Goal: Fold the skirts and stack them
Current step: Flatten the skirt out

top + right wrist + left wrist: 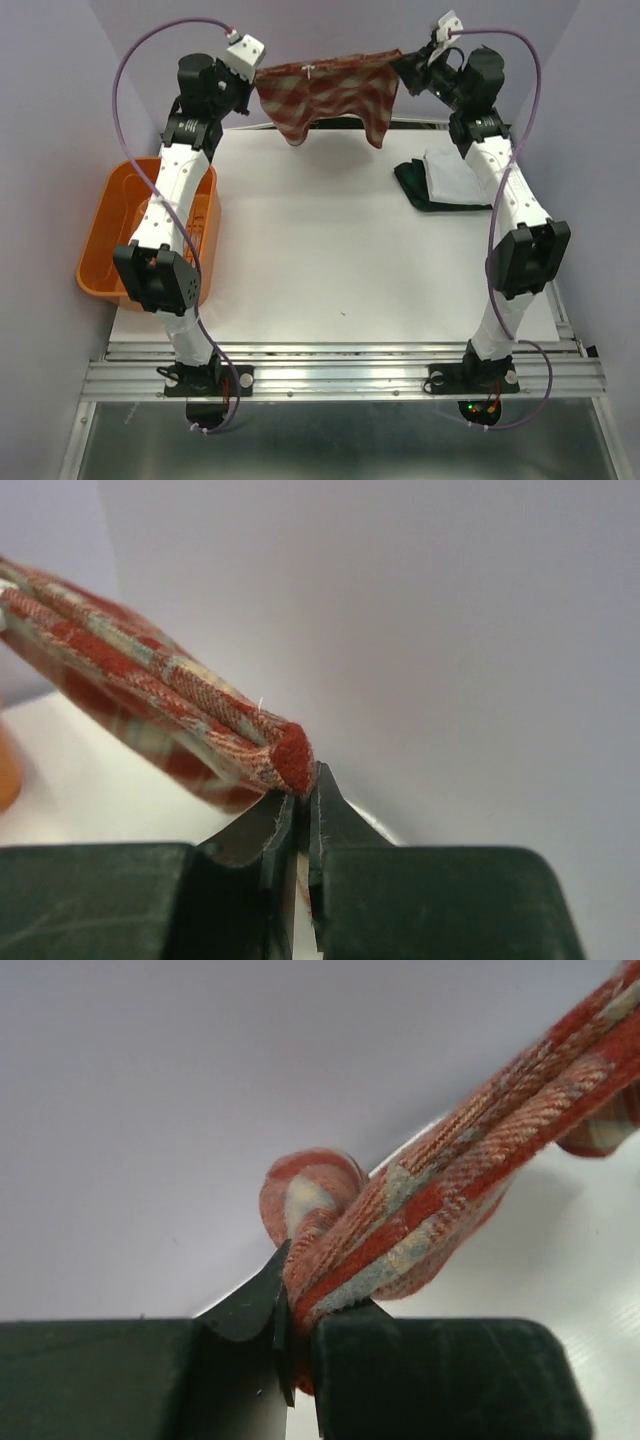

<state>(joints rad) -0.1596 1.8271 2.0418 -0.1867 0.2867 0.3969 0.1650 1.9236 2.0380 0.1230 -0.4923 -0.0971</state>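
Top view: left gripper (262, 70) and right gripper (405, 62) are holding the red-and-tan plaid skirt (325, 95) stretched between them by its waistband, in the air over the far edge of the worktop (330, 260); the hem is hanging down. White skirt (452, 168) is lying folded on the dark plaid skirt (413, 188) near the far right corner. Orange basket (110, 235) is sitting at the left edge

Left wrist: jaws are pinching a bunched waistband end

Right wrist: jaws are clamping tight on the other waistband corner
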